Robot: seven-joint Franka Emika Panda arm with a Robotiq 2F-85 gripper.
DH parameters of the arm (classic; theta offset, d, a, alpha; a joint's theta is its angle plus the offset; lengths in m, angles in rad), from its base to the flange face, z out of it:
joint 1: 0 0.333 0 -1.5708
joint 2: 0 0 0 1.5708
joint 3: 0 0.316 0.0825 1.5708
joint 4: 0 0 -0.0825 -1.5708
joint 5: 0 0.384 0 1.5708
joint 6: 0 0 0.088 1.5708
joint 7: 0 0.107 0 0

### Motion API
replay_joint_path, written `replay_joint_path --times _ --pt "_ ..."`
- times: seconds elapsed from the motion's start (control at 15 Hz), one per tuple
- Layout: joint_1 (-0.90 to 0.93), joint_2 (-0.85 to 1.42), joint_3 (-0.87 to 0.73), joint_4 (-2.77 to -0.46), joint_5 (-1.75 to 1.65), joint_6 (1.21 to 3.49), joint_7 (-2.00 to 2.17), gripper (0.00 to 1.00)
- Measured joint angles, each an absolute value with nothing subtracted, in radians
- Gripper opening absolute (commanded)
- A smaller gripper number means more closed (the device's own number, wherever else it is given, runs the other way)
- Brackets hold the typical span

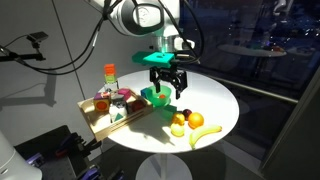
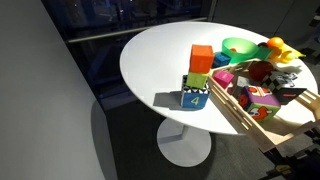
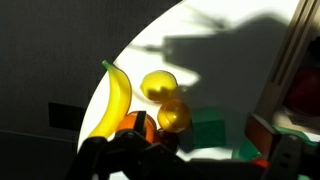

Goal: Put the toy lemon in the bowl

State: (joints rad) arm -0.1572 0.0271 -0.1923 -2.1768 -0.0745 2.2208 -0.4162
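1. The gripper (image 1: 166, 88) hangs above the white round table (image 1: 225, 100), jaws spread wide, with nothing between them.
2. The toy lemon (image 3: 158, 85) lies on the table, outside the bowl (image 1: 153, 96), which sits under the gripper.
3. In the wrist view the lemon's long axis runs roughly across the picture; its ends are too blurred to tell apart.
4. The lemon lies just beside the banana (image 3: 112, 100) and touches or nearly touches the orange toy fruit (image 3: 173, 117).
5. A wooden tray (image 1: 95, 125) of blocks stands near the bowl.
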Motion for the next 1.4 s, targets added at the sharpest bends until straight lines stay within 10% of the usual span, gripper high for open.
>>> replay_joint_path --times 1.4 --pt "-0.233 0.255 -0.186 -2.125 -0.074 2.335 -0.522 1.0"
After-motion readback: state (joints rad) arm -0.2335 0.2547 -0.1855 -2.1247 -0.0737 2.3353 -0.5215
